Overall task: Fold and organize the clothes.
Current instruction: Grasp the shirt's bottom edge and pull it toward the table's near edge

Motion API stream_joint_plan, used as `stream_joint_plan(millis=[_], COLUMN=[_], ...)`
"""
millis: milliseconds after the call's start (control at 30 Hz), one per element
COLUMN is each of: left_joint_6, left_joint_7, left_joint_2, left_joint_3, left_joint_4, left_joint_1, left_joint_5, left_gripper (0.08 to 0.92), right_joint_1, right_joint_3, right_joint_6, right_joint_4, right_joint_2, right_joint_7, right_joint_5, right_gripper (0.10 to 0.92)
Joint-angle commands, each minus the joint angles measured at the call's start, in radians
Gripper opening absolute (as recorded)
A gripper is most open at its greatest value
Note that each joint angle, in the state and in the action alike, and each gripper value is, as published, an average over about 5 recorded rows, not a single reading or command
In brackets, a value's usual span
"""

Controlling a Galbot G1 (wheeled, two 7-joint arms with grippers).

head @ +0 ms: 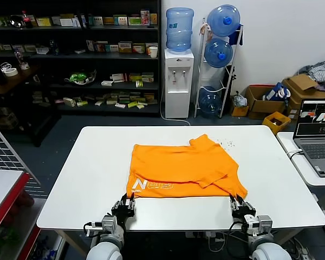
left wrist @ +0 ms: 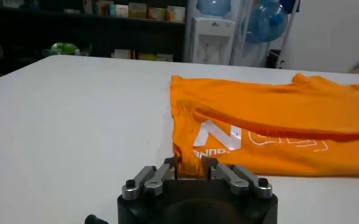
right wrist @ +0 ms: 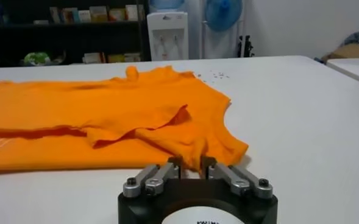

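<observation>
White table (head: 86, 179) fills our view, with the orange T-shirt (head: 179, 168) lying partly folded at its middle. Our left gripper (head: 124, 206) is closing on the shirt's near left corner; our right gripper (head: 241, 206) is closing on the near right corner.

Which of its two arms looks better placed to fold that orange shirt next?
Neither alone, probably. The left gripper is closing on the T-shirt at its near left corner, the right gripper at its near right corner, so both are likely to lift together.

A white table (head: 86, 179) carries a partly folded orange T-shirt (head: 179, 168), lying flat.
</observation>
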Motion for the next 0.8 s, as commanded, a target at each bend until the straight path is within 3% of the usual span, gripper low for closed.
stream_joint_plan(millis=[33,233,500,800], left_joint_6=[-0.002,0.006,0.018,0.012], left_joint_7=[-0.008,-0.033,-0.057,-0.064], left_joint_2=[0.005,0.068,0.178,0.196], left_joint_3=[0.003,-0.003,-0.039,-0.035], left_joint_4=[-0.035,-0.140,-0.296,-0.378], left_joint_1=[0.011,0.083,0.270,0.403], left_joint_5=[0.010,-0.013,-0.067,-0.053], left_gripper=[0.230,0.101,0.096,0.096], right_joint_1=[-0.026,-0.147,-0.282,-0.366], right_joint_3=[0.013,0.078,0.187,0.160], right_joint_6=[0.000,-0.010,-0.068,-0.088], right_joint_4=[0.057,0.162,0.228,0.281], right_joint_2=[0.002,-0.011,-0.059,-0.042], right_joint_7=[0.011,0.022,0.061,0.061], right_joint_5=[0.024,0.067,0.120,0.082], right_gripper=[0.175,0.124,0.124,0.125])
